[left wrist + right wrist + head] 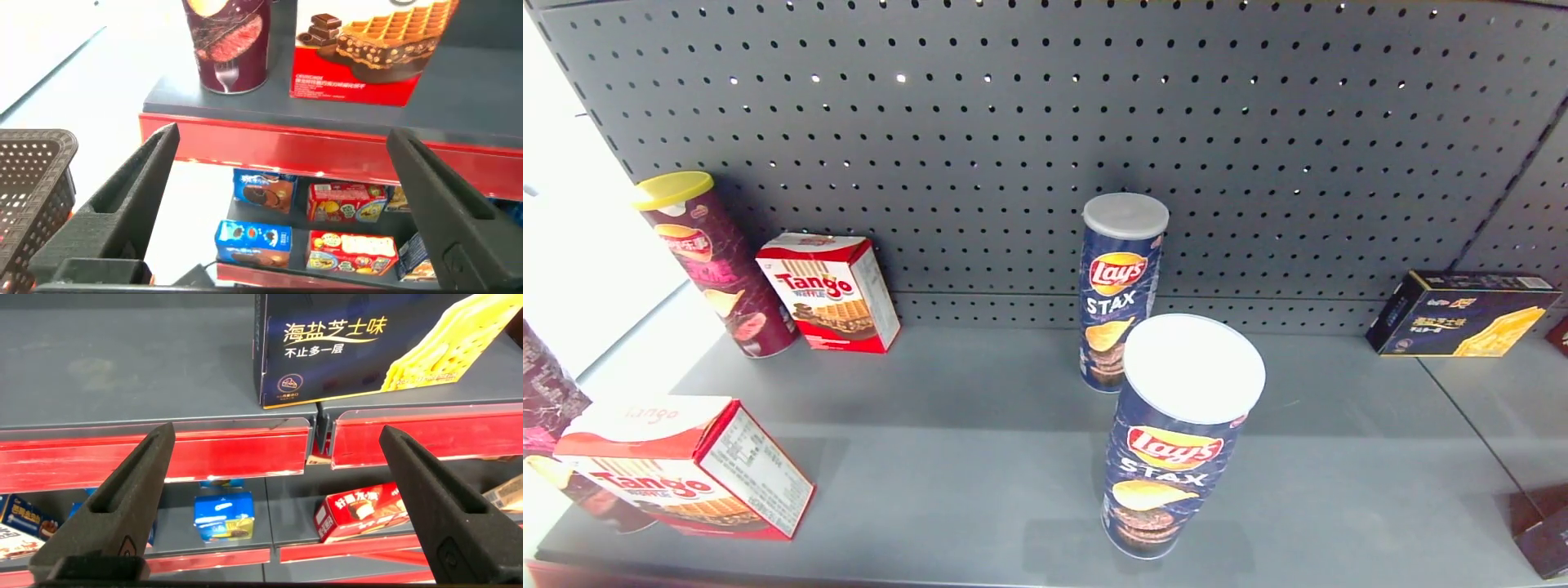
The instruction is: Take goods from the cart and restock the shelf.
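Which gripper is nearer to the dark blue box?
Right. The right gripper is before the dark blue box, below the shelf; the left gripper is before the red wafer box, at the other end.

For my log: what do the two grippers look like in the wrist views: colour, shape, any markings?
The left gripper and the right gripper look alike: each has two matte black, wedge-shaped fingers with flat, angular faces that taper to narrow tips. Each finger of the right one carries a small round embossed mark near its base.

Perforated grey back panel (1013, 122); pale floor (65, 65) below.
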